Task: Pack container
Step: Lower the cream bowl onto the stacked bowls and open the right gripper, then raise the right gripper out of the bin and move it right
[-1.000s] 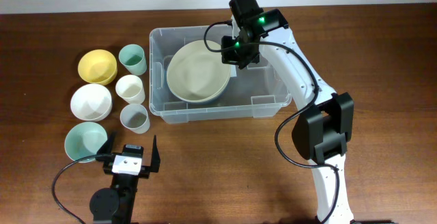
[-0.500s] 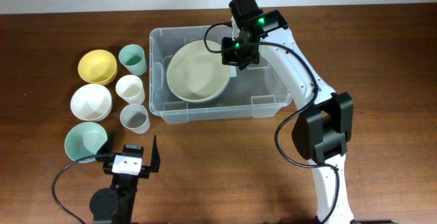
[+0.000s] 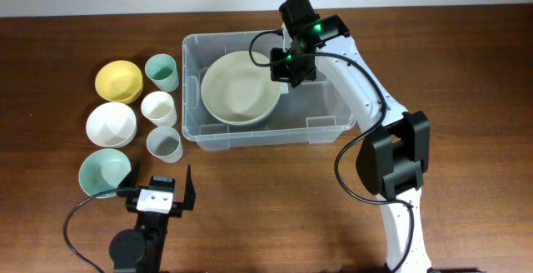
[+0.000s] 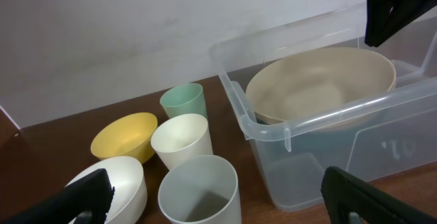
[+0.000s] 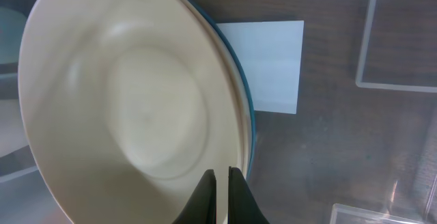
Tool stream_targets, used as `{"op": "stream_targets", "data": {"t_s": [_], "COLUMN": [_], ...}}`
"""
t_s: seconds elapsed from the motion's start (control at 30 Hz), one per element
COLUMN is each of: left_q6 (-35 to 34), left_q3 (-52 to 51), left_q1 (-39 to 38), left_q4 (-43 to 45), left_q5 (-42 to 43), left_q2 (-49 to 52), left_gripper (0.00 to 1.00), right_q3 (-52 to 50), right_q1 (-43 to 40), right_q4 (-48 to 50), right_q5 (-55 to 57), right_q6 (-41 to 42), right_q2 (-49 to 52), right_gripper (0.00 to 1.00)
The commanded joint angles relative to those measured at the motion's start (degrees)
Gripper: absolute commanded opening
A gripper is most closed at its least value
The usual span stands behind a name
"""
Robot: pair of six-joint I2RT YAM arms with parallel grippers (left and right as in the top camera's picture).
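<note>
"Yellow bowl (image 3: pixel 118 81), white bowl (image 3: pixel 111 124) and mint bowl (image 3: pixel 105 173) down the left of the counter (image 3: pixel 466 73). Just beside them are a green cup (image 3: pixel 161 71), a white cup (image 3: pixel 158 107) and a grey cup (image 3: pixel 165 145). None of those is packed yet?"

"None. The left arm (image 3: pixel 137 244) sits at the near edge below them, its jaws wide apart and holding nothing."

"And the container (image 3: pixel 266 136)?"

"Middle of the counter, just right of the cups, open at the top. A big cream bowl (image 3: pixel 241 86) fills its left half, leaning a little. The white label (image 5: pixel 263 67) shows through the base beside it."

"Has the right arm (image 3: pixel 362 86) got that bowl?"

"Yes, its jaws are pinched on the bowl's right rim, one finger inside and one outside. There's a bluish edge under the cream. I can't tell whether that's a second bowl."

"How would the container itself handle?"

"Light, I'd guess. It looks stiff at the thick rim, but the thin walls would flex, and the plastic is smooth enough to slip. I'd take it by the rim or the lip at a short end, never by the flat of a wall."
</note>
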Motion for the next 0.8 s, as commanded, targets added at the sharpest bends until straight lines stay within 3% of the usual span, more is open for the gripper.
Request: {"op": "stream_targets", "data": {"t_s": [0.0,0.77], "left_q6": [0.3,0.3], "left_q3": [-0.1,-0.1], "left_q1": [0.2,0.2], "left_q4": [-0.5,-0.5], "left_q5": [-0.2,-0.2], "left_q2": [0.0,0.0], "left_gripper": [1.0,1.0], "right_q3": [-0.6,0.0], "right_q1": [0.1,-0.5], "right_q4": [0.1,1.2], "right_q5": [0.5,2.0], "right_q6": [-0.7,-0.9], "right_q2": [-0.8,-1.8], "right_gripper": [0.04,0.04]}}
